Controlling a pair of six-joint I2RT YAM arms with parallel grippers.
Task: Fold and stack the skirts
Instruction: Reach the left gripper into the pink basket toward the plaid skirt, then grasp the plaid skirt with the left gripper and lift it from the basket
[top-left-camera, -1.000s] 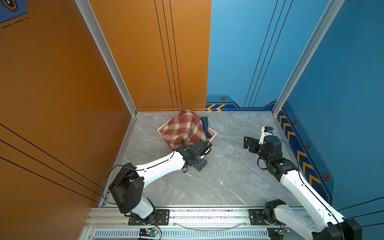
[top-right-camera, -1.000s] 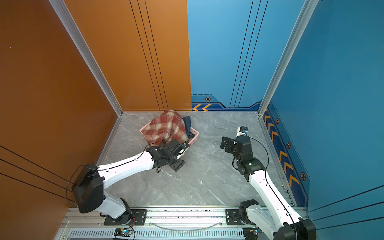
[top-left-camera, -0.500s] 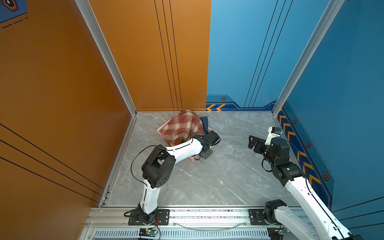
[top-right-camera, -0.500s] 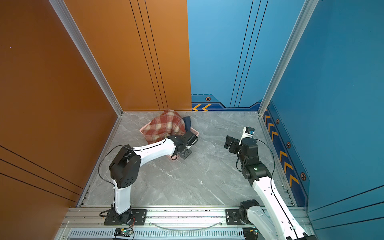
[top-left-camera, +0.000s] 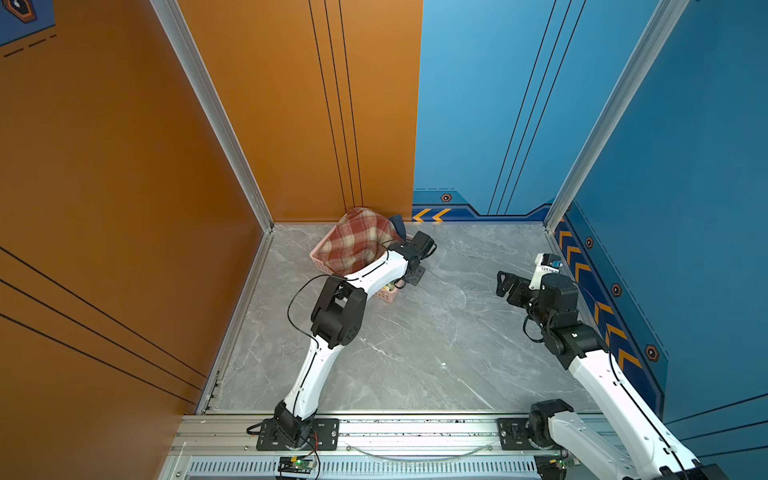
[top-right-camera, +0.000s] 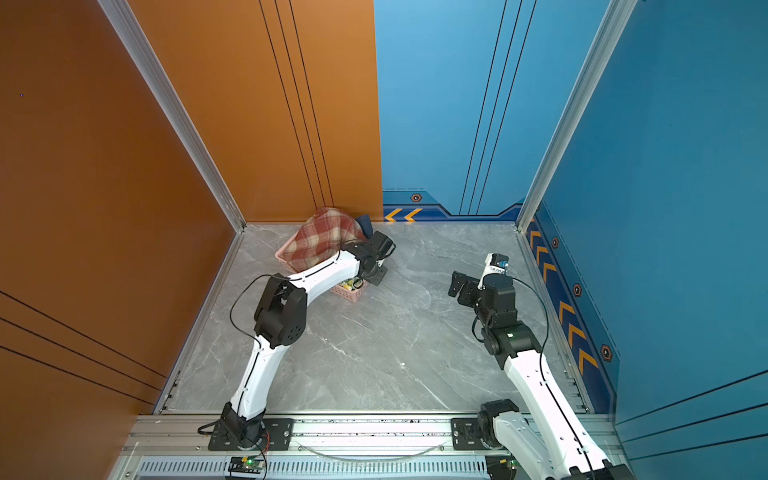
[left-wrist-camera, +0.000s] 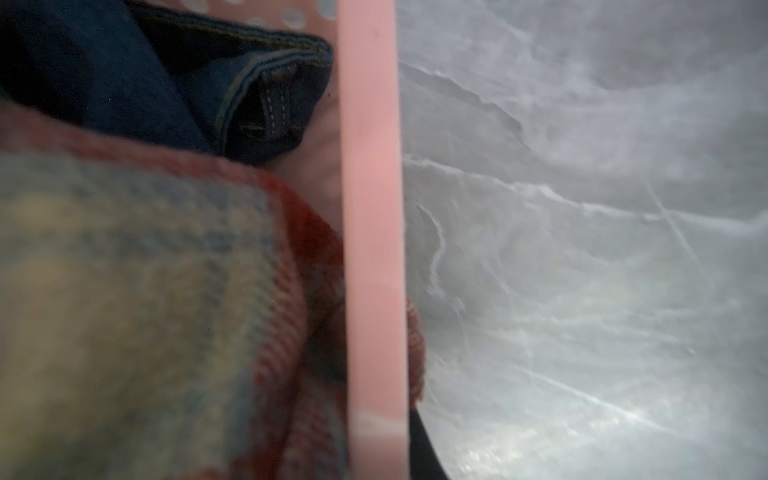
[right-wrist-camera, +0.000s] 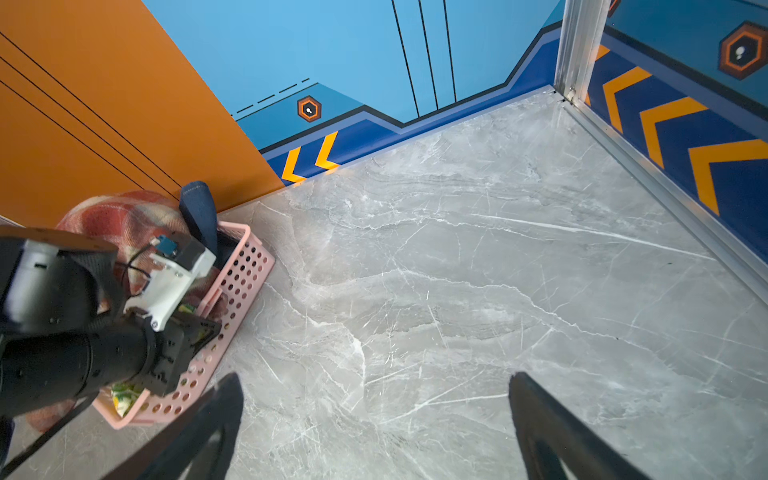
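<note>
The rust-red and cream plaid skirt (top-left-camera: 357, 245) (top-right-camera: 322, 239) is heaped over the pink basket (top-left-camera: 386, 295) (right-wrist-camera: 241, 270) in the far left corner. A dark blue denim skirt (top-left-camera: 398, 224) (left-wrist-camera: 124, 83) sticks up behind it. A bit of lemon-print skirt (top-right-camera: 349, 283) (right-wrist-camera: 122, 395) shows at the basket's near end. My left gripper (top-left-camera: 415, 275) (right-wrist-camera: 203, 328) is shut astride the basket's right rim (left-wrist-camera: 370, 166), where a plaid fold (left-wrist-camera: 415, 353) hangs over. Only one of its fingers (left-wrist-camera: 422, 451) shows. My right gripper (top-left-camera: 509, 286) (right-wrist-camera: 376, 395) is open over bare floor.
Grey marble floor (top-left-camera: 436, 340) spreads from the basket to the right wall. Orange walls (top-left-camera: 124, 166) close in the left and back, blue walls (top-left-camera: 685, 166) the right. An aluminium rail (top-left-camera: 395, 428) with both arm bases runs along the near edge.
My left arm has lowered its elbow and carried the gripper from the basket's near side to its right rim, where the jaws closed. My right arm has barely moved.
</note>
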